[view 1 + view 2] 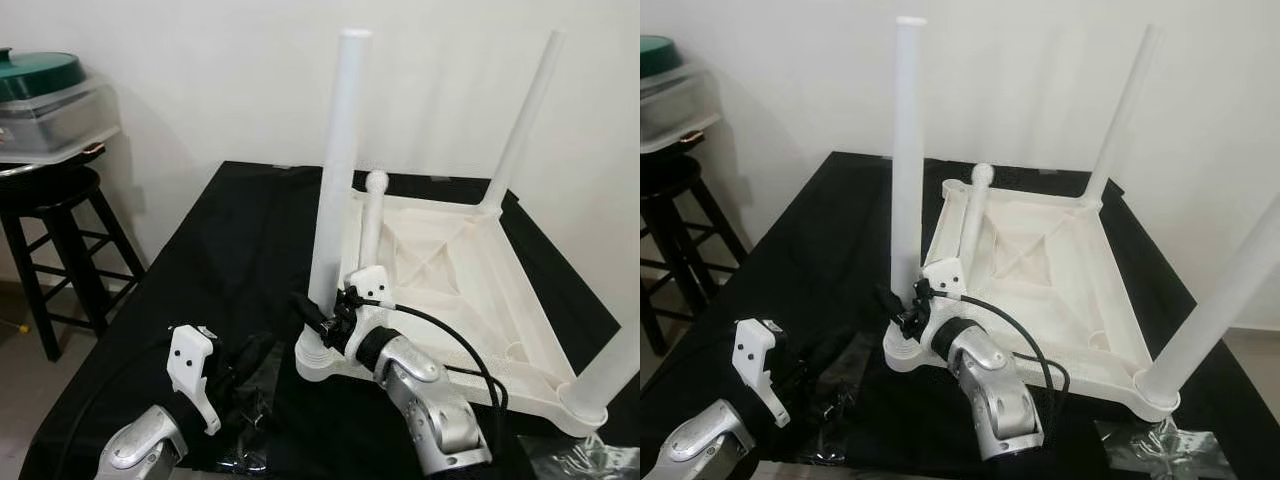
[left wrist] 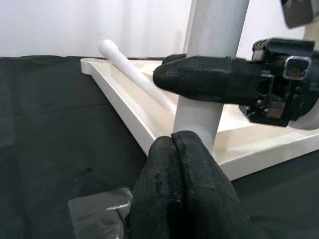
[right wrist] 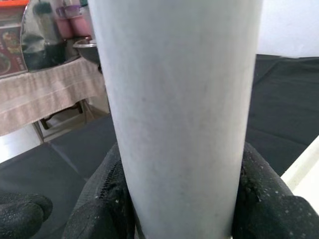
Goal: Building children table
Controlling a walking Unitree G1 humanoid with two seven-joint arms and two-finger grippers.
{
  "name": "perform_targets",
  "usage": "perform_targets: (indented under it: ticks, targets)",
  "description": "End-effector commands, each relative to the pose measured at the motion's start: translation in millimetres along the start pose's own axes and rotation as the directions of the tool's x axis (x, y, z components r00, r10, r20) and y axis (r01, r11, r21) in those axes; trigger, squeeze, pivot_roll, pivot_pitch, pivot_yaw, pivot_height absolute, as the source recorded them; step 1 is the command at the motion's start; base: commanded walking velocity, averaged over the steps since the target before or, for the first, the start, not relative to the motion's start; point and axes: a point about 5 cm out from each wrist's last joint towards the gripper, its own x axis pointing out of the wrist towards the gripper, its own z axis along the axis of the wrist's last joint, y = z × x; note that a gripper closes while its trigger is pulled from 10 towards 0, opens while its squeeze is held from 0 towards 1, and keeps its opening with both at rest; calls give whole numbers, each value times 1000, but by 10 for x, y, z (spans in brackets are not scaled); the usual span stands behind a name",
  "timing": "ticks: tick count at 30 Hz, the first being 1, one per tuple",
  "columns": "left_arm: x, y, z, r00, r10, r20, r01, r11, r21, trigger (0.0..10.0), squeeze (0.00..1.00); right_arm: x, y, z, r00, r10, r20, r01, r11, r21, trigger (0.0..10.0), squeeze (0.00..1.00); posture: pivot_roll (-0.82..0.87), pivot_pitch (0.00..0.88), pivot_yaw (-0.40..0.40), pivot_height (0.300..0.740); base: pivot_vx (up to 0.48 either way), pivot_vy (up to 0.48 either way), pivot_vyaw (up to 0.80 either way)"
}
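Right gripper (image 1: 325, 318) clamps the near-left table leg (image 1: 336, 170) of the upturned white table top (image 1: 490, 300). Left gripper (image 2: 174, 149), fingers pressed together and empty, sits at seven o'clock of it; the four-o'clock leg (image 1: 612, 372) is cropped.

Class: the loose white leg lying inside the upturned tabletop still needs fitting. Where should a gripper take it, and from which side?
Grip the loose leg mid-shaft from above, jaws across its width: it slopes against the tabletop rim, so the shaft's sides are free.

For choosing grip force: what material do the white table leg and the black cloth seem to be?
The table leg held by the right gripper looks like matte white plastic: smooth, uniform, moulded. The cloth looks like soft black fabric, dull and slightly creased.
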Motion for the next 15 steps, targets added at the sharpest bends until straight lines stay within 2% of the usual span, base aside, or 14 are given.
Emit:
perform_targets:
  ticks: [1, 2, 3, 4, 6, 7, 8, 10, 11, 12, 13, 14, 15]
  targets:
    - [-19, 5, -25, 1000, 4, -19, -4, 1000, 5, 10000, 0, -30, -10, -264, 992, -8, -124, 17, 997, 77, 7686, 0, 69, 10, -18, 740, 0, 0, 0]
    - [-28, 0, -28, 1000, 6, -23, -6, 1000, 16, 10000, 0, -27, -23, -230, 993, -8, -120, 16, 998, 63, 10000, 0, 70, 8, -17, 740, 0, 0, 0]
    - [-40, -4, -32, 1000, 6, -27, -5, 1000, 23, 10000, 0, -27, -15, -164, 993, 35, -109, -31, 999, 38, 10000, 0, 68, 1, -13, 740, 0, 0, 0]
    - [-40, -4, -32, 1000, 6, -27, -5, 1000, 23, 10000, 0, -27, -15, -164, 993, 35, -109, -31, 999, 38, 10000, 0, 68, 1, -13, 740, 0, 0, 0]
    - [-63, -13, -36, 999, 4, -35, -3, 999, 36, 10000, 0, -48, 2, -12, 976, 207, -75, -209, 978, -21, 10000, 0, 65, 0, -10, 740, 0, 0, 0]
    - [-79, -28, -40, 999, 2, -42, 0, 999, 52, 10000, 0, -62, -44, 62, 958, 280, -64, -283, 958, -45, 10000, 851, 65, 0, -11, 740, 0, 0, 0]
    - [-87, -39, -44, 999, 1, -47, 2, 998, 63, 10000, 0, -71, -85, 107, 946, 318, -58, -321, 945, -58, 10000, 1000, 66, 0, -13, 740, 0, 0, 0]
    - [-87, -39, -44, 999, 1, -47, 2, 998, 63, 10000, 0, -71, -85, 107, 946, 318, -58, -321, 945, -58, 10000, 1000, 66, 0, -13, 740, 0, 0, 0]
    - [-107, -58, -49, 999, 0, -51, 4, 997, 73, 10000, 0, -79, -148, 164, 932, 358, -61, -362, 929, -78, 10000, 1000, 72, 0, -17, 740, 0, 0, 0]
    - [-107, -58, -49, 999, 0, -51, 4, 997, 73, 10000, 0, -79, -148, 164, 932, 358, -61, -362, 929, -78, 10000, 1000, 72, 0, -17, 740, 0, 0, 0]
    - [-166, -108, -72, 998, 10, -60, -5, 996, 85, 10000, 0, -68, -293, 336, 903, 423, -75, -429, 888, -163, 10000, 1000, 88, 0, -37, 740, 0, 0, 0]
    - [-166, -108, -72, 998, 10, -60, -5, 996, 85, 10000, 0, -68, -293, 336, 903, 423, -75, -429, 888, -163, 10000, 1000, 88, 0, -37, 740, 0, 0, 0]
    - [-190, -135, -86, 998, 16, -62, -11, 996, 84, 10000, 0, -56, -350, 405, 892, 444, -86, -452, 872, -188, 10000, 898, 92, 0, -45, 740, 0, 0, 0]
